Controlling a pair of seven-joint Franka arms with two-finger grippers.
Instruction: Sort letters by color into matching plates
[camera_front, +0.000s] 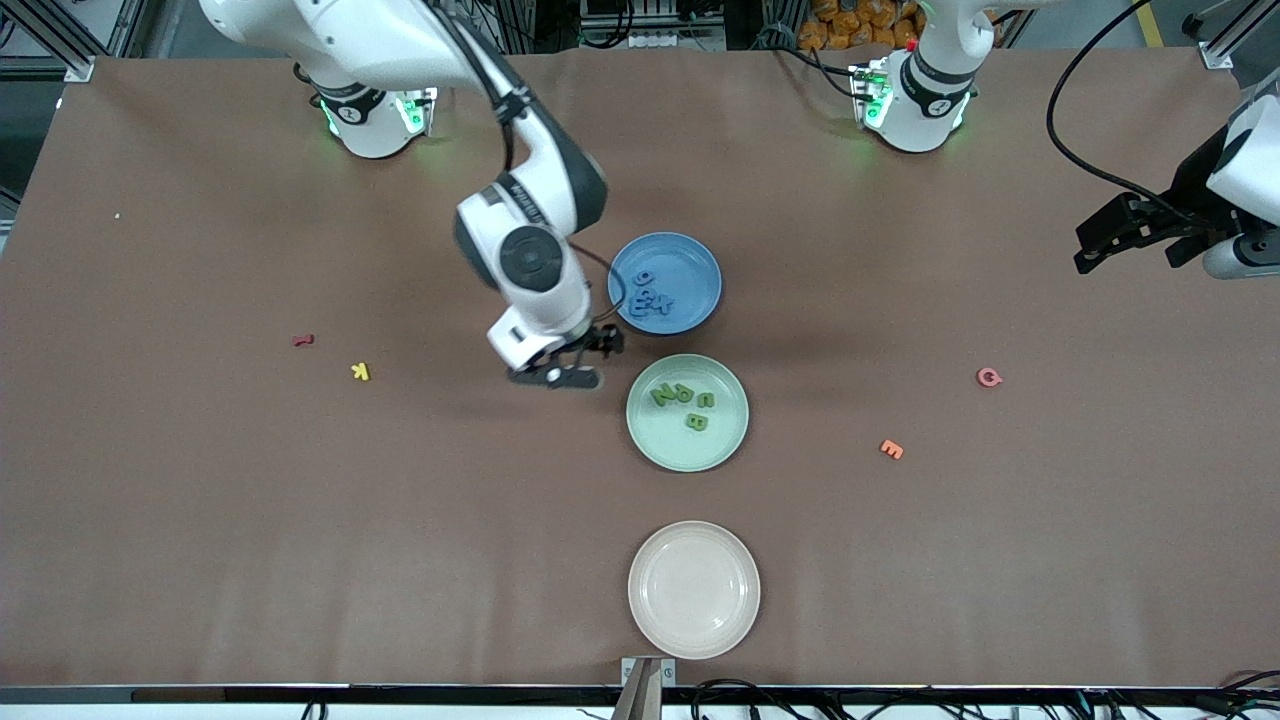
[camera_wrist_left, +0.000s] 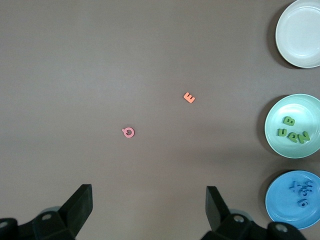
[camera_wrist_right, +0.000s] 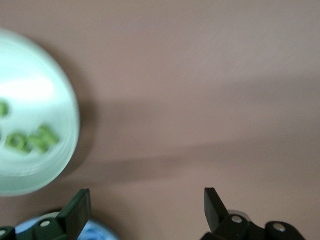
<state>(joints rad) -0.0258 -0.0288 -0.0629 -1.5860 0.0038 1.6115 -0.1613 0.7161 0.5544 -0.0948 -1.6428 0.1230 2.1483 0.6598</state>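
My right gripper (camera_front: 570, 365) sits with jaws apart and empty, over bare table (camera_front: 200, 500) just beside the green plate (camera_front: 687, 447) on the side toward the right arm's end. My left gripper (camera_front: 1125, 235) waits with jaws wide and empty, up over the left arm's end of the table, well apart from the green plate. The green plate holds four green letters (camera_front: 683, 400), clustered. The blue plate (camera_front: 700, 262) lies just beside the green plate, farther from the front camera, with the blue letters (camera_front: 650, 293) piled in it. A cream plate (camera_front: 694, 625) lies nearer the camera than the green plate. Stray letters lie well apart from it: pink Q (camera_front: 989, 377) and orange E (camera_front: 891, 449) toward the left arm's end, yellow K (camera_front: 361, 371) and a dark red piece (camera_front: 303, 340) toward the right arm's end.
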